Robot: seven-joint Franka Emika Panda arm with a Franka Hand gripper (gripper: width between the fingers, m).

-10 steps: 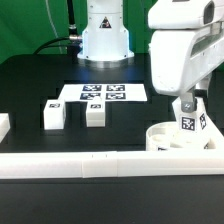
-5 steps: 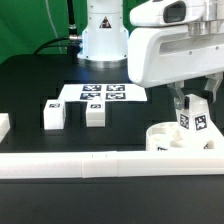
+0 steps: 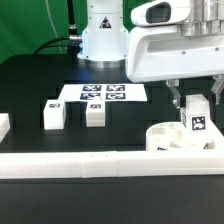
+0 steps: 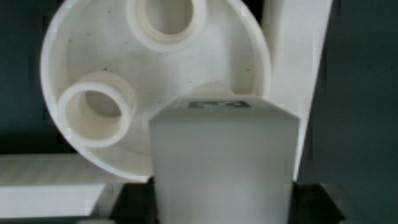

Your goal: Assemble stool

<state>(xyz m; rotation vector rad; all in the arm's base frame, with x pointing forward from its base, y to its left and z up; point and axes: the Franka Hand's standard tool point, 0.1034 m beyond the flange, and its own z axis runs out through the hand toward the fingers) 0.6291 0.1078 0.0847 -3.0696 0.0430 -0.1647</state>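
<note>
The round white seat [image 3: 170, 139] lies at the exterior view's right, against the front rail. My gripper [image 3: 196, 112] is shut on a white tagged leg [image 3: 197, 116] and holds it upright just above the seat's far right part. In the wrist view the leg [image 4: 221, 160] fills the foreground between the dark fingers [image 4: 128, 204], with the seat [image 4: 160, 90] and two of its holes behind it. Two more legs [image 3: 54, 114] [image 3: 95, 113] lie on the black table at the exterior view's left centre.
The marker board [image 3: 104, 93] lies flat behind the loose legs. A long white rail [image 3: 110, 162] runs along the front. Another white piece [image 3: 3, 124] sits at the exterior view's left edge. The robot base [image 3: 104, 35] stands at the back.
The gripper has turned in place, keeping the leg above the seat. The loose legs and seat have not moved.
</note>
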